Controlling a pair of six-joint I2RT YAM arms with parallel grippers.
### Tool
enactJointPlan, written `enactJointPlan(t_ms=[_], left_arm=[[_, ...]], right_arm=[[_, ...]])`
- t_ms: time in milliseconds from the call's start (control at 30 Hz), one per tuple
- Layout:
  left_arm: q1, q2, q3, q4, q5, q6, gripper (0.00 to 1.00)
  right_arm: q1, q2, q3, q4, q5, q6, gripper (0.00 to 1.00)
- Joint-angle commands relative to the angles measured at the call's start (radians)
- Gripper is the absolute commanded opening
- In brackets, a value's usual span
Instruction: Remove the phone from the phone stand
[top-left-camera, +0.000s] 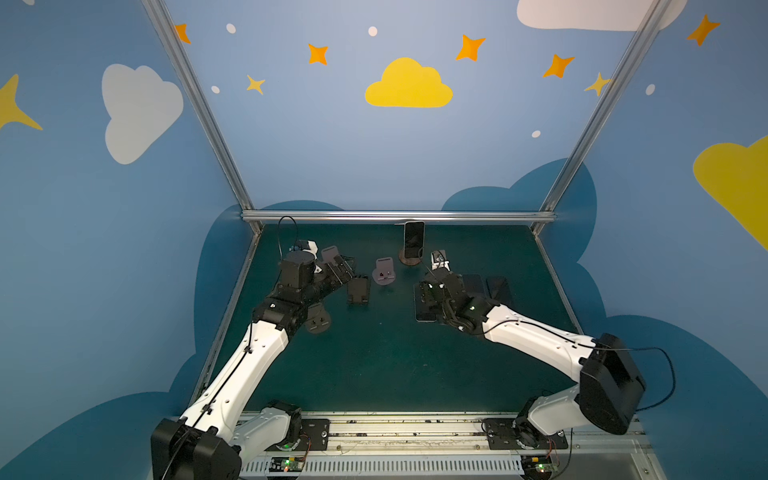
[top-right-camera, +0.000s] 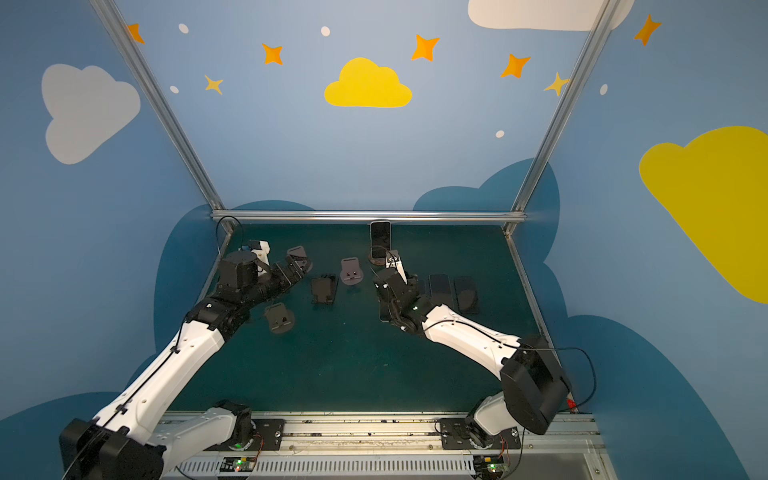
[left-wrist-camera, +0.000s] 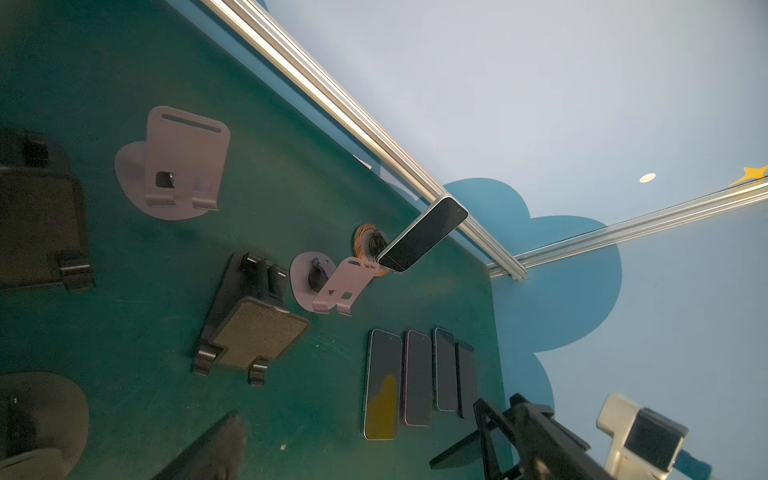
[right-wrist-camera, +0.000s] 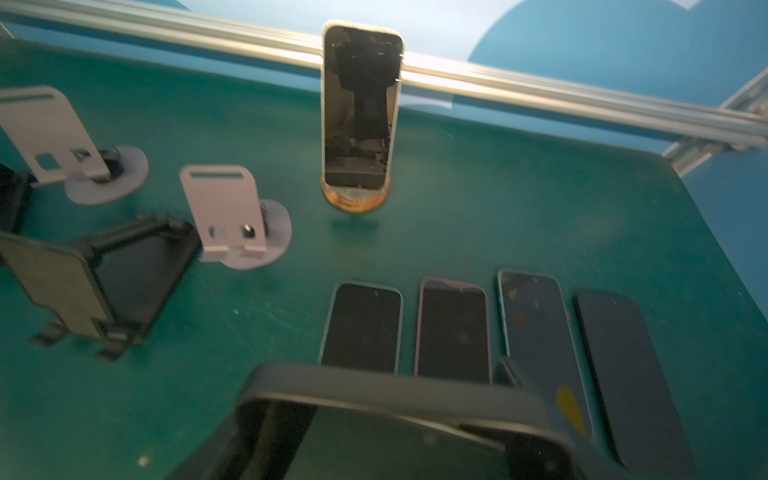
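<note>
A dark-screened phone (top-left-camera: 414, 237) (right-wrist-camera: 360, 104) stands upright on a round wooden phone stand (top-left-camera: 409, 262) (right-wrist-camera: 357, 199) at the back middle of the green mat, in both top views. In front of it and slightly to the right, my right gripper (top-left-camera: 432, 297) is shut on a different dark phone (top-left-camera: 424, 311) (right-wrist-camera: 395, 440), held low over the mat beside a row of flat phones. My left gripper (top-left-camera: 347, 266) is open with nothing in it, left of centre and well away from the standing phone.
Several phones (right-wrist-camera: 453, 328) lie flat in a row on the right. Two grey stands (top-left-camera: 384, 272) (top-left-camera: 330, 254), a black folding stand (top-left-camera: 358, 291) and a dark round stand (top-left-camera: 318, 318) sit on the left half. An aluminium rail (top-left-camera: 399, 216) runs just behind the standing phone.
</note>
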Motion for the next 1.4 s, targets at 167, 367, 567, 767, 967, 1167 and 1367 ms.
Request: enactJointPlan(t_ms=[167, 367, 567, 767, 967, 1167, 1367], left_arm=[[-0.018, 0.03, -0.007, 0.023, 0.034, 0.005, 1.0], [-0.062, 0.081, -0.017, 0.134, 0.219, -0.001, 1.0], [-0.12, 0.11, 0.001, 0.115, 0.245, 0.013, 1.0], [-0.14, 0.117, 0.006, 0.098, 0.232, 0.027, 1.0], [-0.151, 0.132, 0.014, 0.089, 0.238, 0.03, 1.0], [-0.152, 0.128, 0.012, 0.087, 0.226, 0.036, 1.0], [-0.156, 0.149, 0.012, 0.094, 0.246, 0.017, 1.0]], right_arm=[[-0.023, -0.199, -0.151, -0.144, -0.009, 0.138, 0.59], [-0.062, -0.283, -0.247, -0.22, -0.125, 0.202, 0.59], [-0.097, -0.308, -0.321, -0.231, -0.241, 0.213, 0.58], [-0.106, -0.262, -0.342, -0.226, -0.283, 0.241, 0.58], [-0.11, -0.216, -0.336, -0.213, -0.347, 0.248, 0.57], [-0.112, -0.15, -0.302, -0.282, -0.386, 0.301, 0.57], [-0.112, -0.117, -0.3, -0.29, -0.442, 0.354, 0.56]])
